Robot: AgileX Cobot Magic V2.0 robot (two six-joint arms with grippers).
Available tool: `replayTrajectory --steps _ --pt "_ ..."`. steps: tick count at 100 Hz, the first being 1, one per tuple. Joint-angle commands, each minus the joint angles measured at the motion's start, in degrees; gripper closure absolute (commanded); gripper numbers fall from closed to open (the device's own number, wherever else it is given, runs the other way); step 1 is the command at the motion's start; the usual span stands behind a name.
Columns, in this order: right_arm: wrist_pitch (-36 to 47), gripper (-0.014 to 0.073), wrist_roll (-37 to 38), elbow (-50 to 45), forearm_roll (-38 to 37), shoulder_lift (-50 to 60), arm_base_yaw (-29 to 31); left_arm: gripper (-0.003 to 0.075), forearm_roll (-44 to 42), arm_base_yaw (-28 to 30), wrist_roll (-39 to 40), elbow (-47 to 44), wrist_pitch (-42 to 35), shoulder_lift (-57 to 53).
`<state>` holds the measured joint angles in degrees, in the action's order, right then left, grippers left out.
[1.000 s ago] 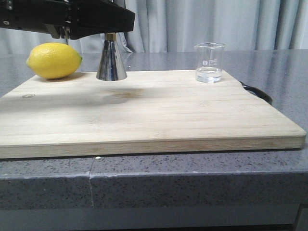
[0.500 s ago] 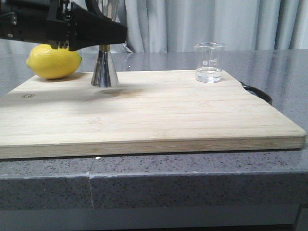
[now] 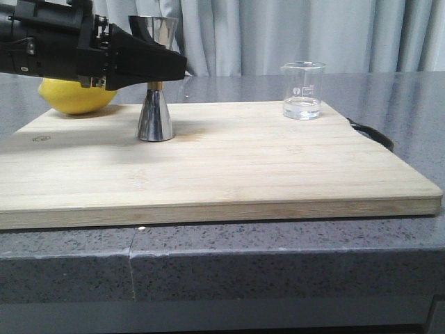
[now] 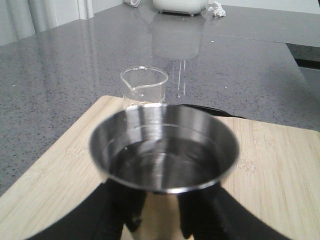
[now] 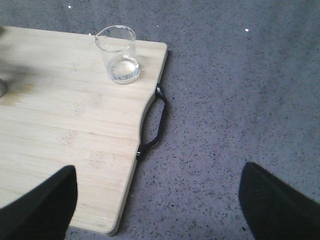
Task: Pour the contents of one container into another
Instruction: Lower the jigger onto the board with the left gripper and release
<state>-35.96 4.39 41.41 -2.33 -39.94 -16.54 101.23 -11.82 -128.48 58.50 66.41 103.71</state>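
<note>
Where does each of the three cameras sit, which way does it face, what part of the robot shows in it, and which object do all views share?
Front view: low at the table edge, facing forward across the cutting board; left gripper holds the jigger, lemon behind.
Left wrist view: on the left arm, looking into the jigger; its dark jaws clamp it.
Right wrist view: above the board's handle, looking down; right gripper open.
Shared: the glass beaker.
</note>
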Motion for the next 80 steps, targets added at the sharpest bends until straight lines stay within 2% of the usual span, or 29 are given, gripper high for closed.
replayTrajectory --steps 1,39,66,80 --pt "3.5 0.0 0.0 1.5 -0.2 0.3 0.0 0.0514 4.2 0.1 -0.3 1.6 6.9 -1.8" --pt "3.5 0.0 0.0 1.5 -0.2 0.3 0.0 0.049 4.2 0.1 -0.2 1.6 6.9 -1.6" --pt "3.5 0.0 0.0 1.5 -0.2 0.3 0.0 0.0263 4.2 0.1 -0.2 1.6 6.9 -1.6" --pt "3.6 0.0 0.0 1.5 -0.2 0.3 0.0 0.0169 4.2 0.1 0.7 1.6 4.8 -2.1"
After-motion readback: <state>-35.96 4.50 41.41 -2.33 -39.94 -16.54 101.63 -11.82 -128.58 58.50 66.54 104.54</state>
